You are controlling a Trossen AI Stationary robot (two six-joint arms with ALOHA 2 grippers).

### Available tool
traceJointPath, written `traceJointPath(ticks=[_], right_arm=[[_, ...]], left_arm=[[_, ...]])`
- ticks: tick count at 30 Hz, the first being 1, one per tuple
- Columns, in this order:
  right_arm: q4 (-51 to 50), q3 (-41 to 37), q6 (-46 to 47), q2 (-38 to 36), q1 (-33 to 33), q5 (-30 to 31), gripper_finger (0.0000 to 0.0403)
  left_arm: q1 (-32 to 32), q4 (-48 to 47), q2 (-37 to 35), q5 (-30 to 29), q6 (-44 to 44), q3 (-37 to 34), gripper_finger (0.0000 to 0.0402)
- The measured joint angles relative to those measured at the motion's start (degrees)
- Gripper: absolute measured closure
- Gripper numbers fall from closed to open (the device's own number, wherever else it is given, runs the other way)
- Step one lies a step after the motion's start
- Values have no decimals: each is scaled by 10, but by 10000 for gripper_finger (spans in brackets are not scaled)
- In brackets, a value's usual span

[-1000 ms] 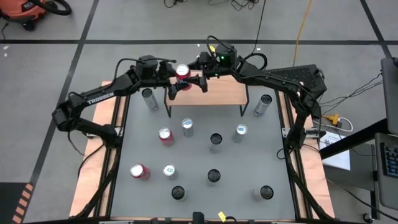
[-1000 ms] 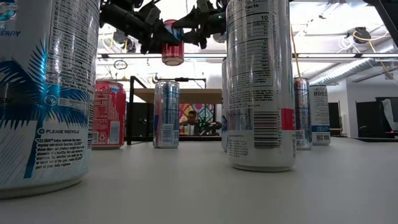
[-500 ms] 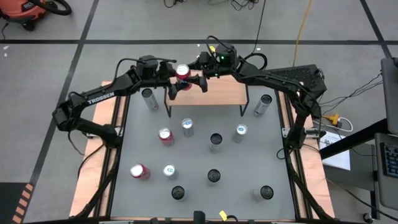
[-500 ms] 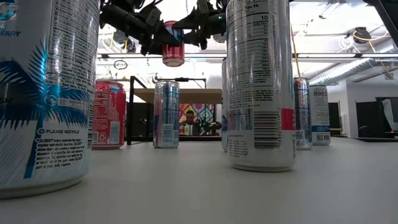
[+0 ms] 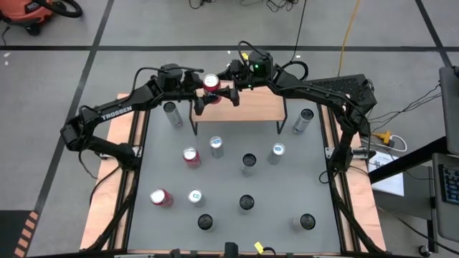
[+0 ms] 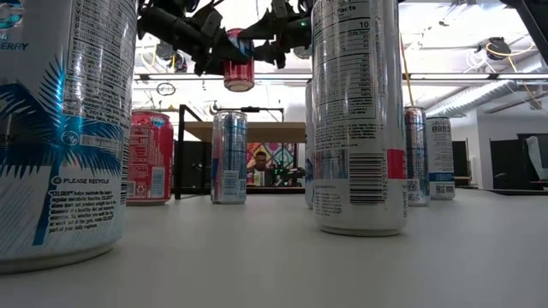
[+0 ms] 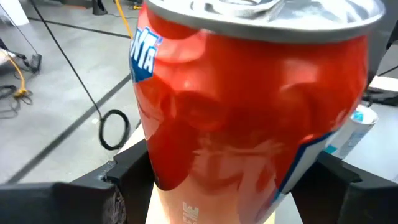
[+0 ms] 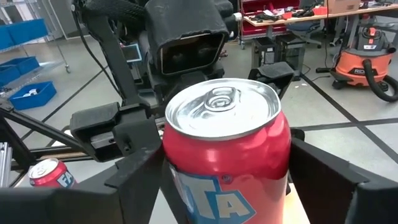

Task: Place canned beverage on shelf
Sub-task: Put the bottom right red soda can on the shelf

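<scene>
A red can (image 5: pixel 210 82) hangs upright in the air above the left end of the shelf (image 5: pixel 254 104), not yet set down on its wooden top. Your left hand (image 5: pixel 199 92) has its fingers clamped on the can's sides. Your right hand (image 5: pixel 228 92) flanks the same can from the other side; you cannot tell whether it grips or merely brackets it. The shelf top looks bare. About a dozen other cans (image 5: pixel 216 147) stand on the counter (image 5: pixel 287 186). Lowering and release remain.
</scene>
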Motion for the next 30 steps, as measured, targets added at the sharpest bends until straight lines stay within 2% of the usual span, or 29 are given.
traceJointPath(ticks=[4, 12, 20, 30], right_arm=[[-1, 0, 21, 0, -10, 1, 87], [-3, 0, 47, -3, -38, -1, 84], [-2, 0, 51, -3, -42, -3, 83], [-2, 0, 51, -3, -46, -17, 83]], left_arm=[[19, 4, 1, -1, 40, 0, 114], [86, 14, 6, 2, 58, -4, 114], [152, 80, 45, 68, 43, -37, 114], [155, 87, 90, 88, 85, -39, 114]])
